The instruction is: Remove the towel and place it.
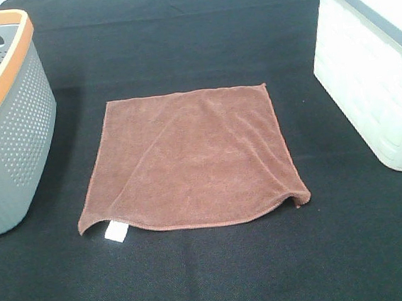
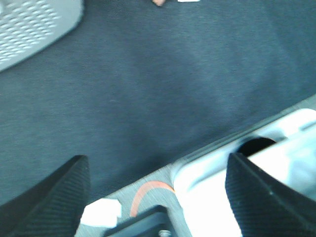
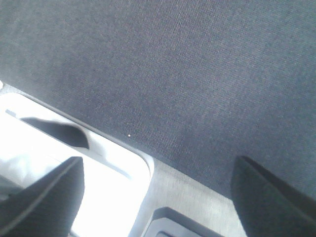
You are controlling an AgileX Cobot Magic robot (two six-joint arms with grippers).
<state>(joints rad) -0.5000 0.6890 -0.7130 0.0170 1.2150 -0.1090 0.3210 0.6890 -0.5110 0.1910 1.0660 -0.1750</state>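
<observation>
Black cloth table point(image 1: 199, 279), square microfibre towel point(image 1: 191, 158)

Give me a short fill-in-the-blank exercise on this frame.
1. The towel lies spread on the ____ cloth.
2. Its small white tag sits at the corner nearer the ____ basket.
3. Both pincers stand ____, holding nothing.

Missing words: black; grey; open
</observation>
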